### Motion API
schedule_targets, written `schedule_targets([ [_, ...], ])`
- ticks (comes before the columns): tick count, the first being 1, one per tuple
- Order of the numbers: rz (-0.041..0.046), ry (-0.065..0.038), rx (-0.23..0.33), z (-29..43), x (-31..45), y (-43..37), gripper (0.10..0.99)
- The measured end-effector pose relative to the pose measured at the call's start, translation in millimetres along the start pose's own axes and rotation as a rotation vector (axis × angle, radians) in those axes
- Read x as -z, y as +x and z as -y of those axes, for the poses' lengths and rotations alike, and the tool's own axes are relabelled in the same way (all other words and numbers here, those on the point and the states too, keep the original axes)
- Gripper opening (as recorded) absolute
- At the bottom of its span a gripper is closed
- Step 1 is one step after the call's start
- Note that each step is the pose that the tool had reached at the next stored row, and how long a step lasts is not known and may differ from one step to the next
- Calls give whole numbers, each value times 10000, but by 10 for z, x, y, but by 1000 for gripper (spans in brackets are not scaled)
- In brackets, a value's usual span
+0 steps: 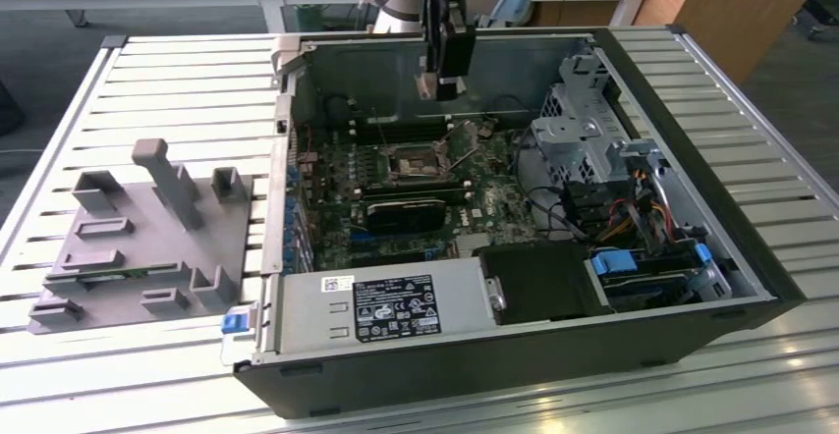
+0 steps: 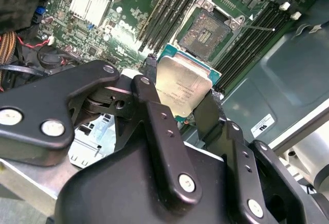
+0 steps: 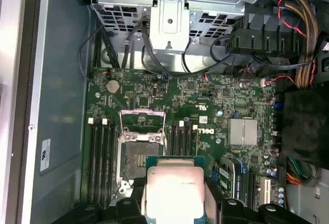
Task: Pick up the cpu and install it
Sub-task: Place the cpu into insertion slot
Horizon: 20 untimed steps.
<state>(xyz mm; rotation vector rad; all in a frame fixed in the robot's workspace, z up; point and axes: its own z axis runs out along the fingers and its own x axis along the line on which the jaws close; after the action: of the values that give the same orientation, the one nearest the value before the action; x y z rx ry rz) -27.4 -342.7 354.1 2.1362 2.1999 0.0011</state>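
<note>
**A:** How is the cpu (image 2: 182, 88) looking?

**B:** It is showing up flat and square, with a shiny silver lid sitting on a thin teal-edged board.

**A:** And the jaws?

**B:** They are clamping it by two opposite edges, the black metal fingers (image 2: 159, 126) standing just its width apart.

**A:** Where is it hanging?

**B:** It is hanging in the air above the green motherboard (image 3: 205, 100), near the uncovered socket (image 2: 205, 31). In the exterior view the jaws are sitting at the upper centre of the frame, over the open computer case (image 1: 525, 365) on the slatted metal counter (image 1: 171, 71).
</note>
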Motion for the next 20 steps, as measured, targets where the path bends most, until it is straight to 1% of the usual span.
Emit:
schedule_targets([
  [4,12,0,1,1,-13,1,537],
  [6,80,2,3,1,-17,1,537],
  [9,144,-5,7,1,-22,1,537],
  [10,153,-8,8,1,-23,1,537],
  [20,150,-8,7,3,-49,3,537],
])
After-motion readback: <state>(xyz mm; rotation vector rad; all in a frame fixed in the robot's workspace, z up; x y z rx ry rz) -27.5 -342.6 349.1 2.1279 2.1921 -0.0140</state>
